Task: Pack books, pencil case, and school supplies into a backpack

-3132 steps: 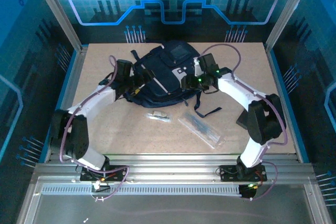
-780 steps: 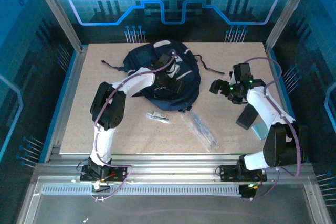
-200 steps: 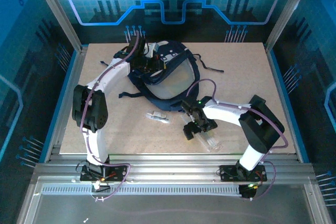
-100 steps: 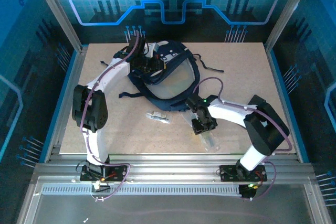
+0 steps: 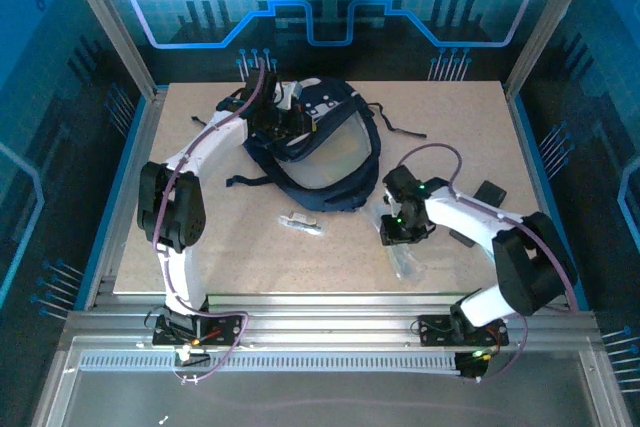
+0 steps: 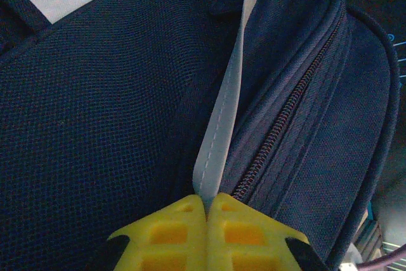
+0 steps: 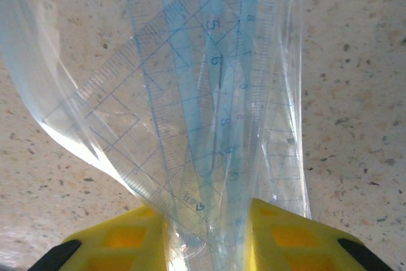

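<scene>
The navy backpack [image 5: 330, 162] lies open at the back middle of the table. My left gripper [image 5: 283, 123] is shut on its pale stripe [image 6: 222, 125], beside a zip, with the yellow fingertips [image 6: 184, 220] pressed together. The pencil case [image 5: 405, 259], a long clear pouch, lies in front of the backpack on the right. My right gripper [image 5: 397, 232] is shut on its middle; in the right wrist view rulers and set squares show inside the pouch [image 7: 209, 93] between the yellow fingers [image 7: 279, 233]. The school supplies [image 5: 300, 222], a small pale oblong, lie on the table left of the pouch. The books are at the right, partly hidden by my right arm.
Loose dark straps trail from the backpack to the right [image 5: 400, 132] and to the left [image 5: 240, 182]. Metal frame posts [image 5: 140, 77] and blue walls close in the table on three sides. Bare tabletop [image 5: 230, 257] lies at the front left.
My right gripper has closed on the pencil case and shifted a little right and back with its arm. The left gripper keeps its hold on the stripe.
</scene>
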Robot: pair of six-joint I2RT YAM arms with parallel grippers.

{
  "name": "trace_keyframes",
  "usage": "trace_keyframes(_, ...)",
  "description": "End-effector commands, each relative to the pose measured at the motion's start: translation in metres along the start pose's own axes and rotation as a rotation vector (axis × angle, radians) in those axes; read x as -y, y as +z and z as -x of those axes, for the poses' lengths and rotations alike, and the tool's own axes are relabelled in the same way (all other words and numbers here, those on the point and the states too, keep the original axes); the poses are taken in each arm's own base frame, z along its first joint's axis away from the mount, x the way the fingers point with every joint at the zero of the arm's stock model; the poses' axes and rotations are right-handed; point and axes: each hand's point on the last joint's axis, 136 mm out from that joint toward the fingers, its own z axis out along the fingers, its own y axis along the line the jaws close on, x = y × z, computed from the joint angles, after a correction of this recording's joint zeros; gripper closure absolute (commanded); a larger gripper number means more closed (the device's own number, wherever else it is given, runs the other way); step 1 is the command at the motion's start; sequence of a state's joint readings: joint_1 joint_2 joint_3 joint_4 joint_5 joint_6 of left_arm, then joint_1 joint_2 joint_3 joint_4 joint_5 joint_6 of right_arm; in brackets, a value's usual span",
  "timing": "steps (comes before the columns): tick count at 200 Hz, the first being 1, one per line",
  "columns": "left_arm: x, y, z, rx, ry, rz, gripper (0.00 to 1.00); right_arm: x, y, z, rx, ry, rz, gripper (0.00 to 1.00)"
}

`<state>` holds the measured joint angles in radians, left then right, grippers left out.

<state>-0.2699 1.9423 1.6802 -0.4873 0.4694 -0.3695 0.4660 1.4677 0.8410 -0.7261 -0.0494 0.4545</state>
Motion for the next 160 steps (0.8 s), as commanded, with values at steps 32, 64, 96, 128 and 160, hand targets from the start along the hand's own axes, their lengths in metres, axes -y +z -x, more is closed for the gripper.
trace_keyframes(32, 0.026, -0.023, 0.02, 0.057, 0.002, -0.08, 1.0, 0.004, -0.01, -0.013, -0.038, 0.113, 0.16, 0.79)
trace_keyframes(64, 0.026, -0.024, 0.021, 0.059, 0.001, -0.078, 1.0, 0.007, -0.025, -0.022, -0.032, 0.156, 0.197, 0.78)
trace_keyframes(96, 0.028, -0.024, 0.022, 0.055, -0.011, -0.085, 1.0, -0.011, -0.063, -0.004, 0.085, 0.16, 0.308, 0.76)
trace_keyframes(128, 0.035, -0.027, 0.025, 0.061, -0.021, -0.11, 1.0, -0.032, -0.091, 0.043, 0.196, 0.158, 0.393, 0.76)
trace_keyframes(160, 0.037, -0.029, 0.024, 0.07, -0.027, -0.114, 1.0, -0.051, -0.1, 0.101, 0.27, 0.175, 0.46, 0.76)
